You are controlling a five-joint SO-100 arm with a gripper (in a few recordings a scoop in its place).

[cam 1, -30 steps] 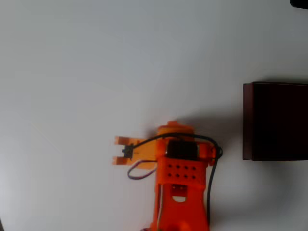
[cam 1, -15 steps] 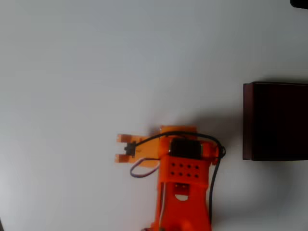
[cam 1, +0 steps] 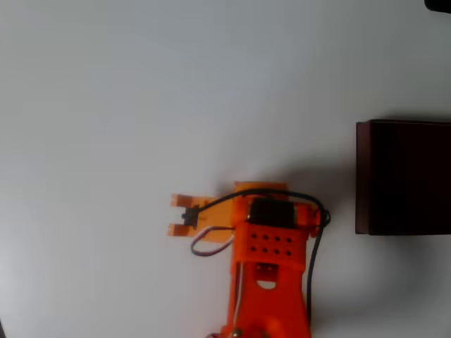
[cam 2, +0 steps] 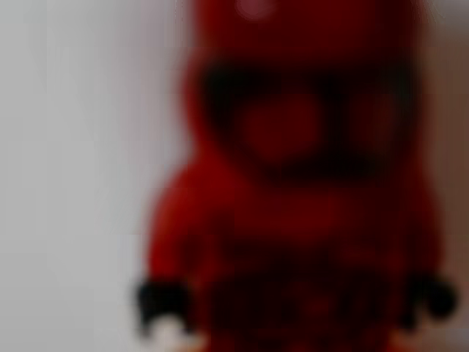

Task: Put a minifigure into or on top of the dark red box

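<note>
Here the pincer, pointing down at lower centre overhead, has its tips hidden beneath the arm, while the minifigure is looming blurred in the wrist view, apparently gripped; the dark red box is lying well apart at the right edge.

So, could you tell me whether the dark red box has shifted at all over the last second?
No. In the overhead view the dark red box sits at the same spot against the right picture edge, while the orange arm beside it has only drifted slightly.
</note>
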